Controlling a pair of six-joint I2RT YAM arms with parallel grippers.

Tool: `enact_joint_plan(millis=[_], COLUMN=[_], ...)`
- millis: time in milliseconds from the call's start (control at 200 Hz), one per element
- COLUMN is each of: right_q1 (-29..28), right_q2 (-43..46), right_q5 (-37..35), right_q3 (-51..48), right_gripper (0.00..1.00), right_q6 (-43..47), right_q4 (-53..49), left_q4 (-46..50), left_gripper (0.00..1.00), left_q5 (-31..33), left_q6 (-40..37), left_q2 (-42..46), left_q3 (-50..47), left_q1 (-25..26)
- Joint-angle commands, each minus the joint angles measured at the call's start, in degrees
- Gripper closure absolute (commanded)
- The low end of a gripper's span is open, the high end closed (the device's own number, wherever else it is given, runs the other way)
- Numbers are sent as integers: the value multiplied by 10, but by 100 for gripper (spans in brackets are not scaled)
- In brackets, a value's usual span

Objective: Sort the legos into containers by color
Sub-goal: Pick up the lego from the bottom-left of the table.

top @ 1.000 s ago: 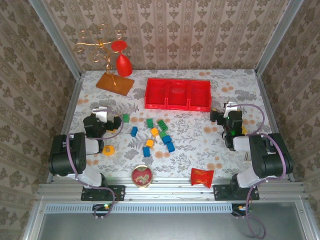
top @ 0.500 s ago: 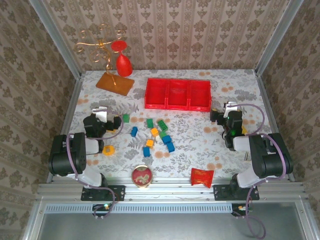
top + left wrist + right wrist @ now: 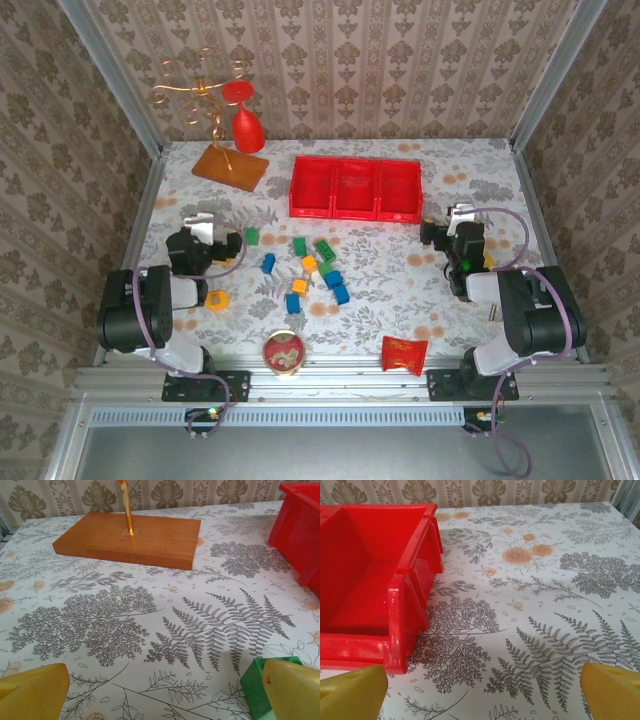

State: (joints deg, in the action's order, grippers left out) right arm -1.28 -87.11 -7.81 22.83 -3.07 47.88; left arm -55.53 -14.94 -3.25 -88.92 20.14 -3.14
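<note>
Showing sorting's outset: legos (image 3: 310, 266) lie loose in the middle of the table (image 3: 400, 290), containers (image 3: 355, 213) stand unfilled near its far edge, left gripper (image 3: 165, 690) and right gripper (image 3: 482, 690) gape wide and empty; next, probably, the left must close on the adjacent green block (image 3: 256, 682).

No visible change since earlier.

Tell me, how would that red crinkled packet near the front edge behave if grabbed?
The red packet looks creased, so it would probably crumple in a grip rather than stay stiff. It lies flat, so rolling seems unlikely. It looks thin, so it is likely light and may slide when pushed.
</note>
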Motion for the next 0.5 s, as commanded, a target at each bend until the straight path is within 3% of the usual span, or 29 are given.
enact_joint_plan(millis=[0,360,495], right_q1=[-2,-2,-2], right_q2=[23,132,179], right_q5=[-30,-90,-104], right_q3=[13,49,56], right_gripper=[0,0,0], right_q6=[-9,-62,-88], right_q4=[-26,-200,-261], left_q4=[4,175,291], left_gripper=[0,0,0], left_q5=[14,75,107], left_q6=[11,73,126], left_q2=[44,269,361], left_q3=[-7,-9,9], left_q1=[-8,-8,-7])
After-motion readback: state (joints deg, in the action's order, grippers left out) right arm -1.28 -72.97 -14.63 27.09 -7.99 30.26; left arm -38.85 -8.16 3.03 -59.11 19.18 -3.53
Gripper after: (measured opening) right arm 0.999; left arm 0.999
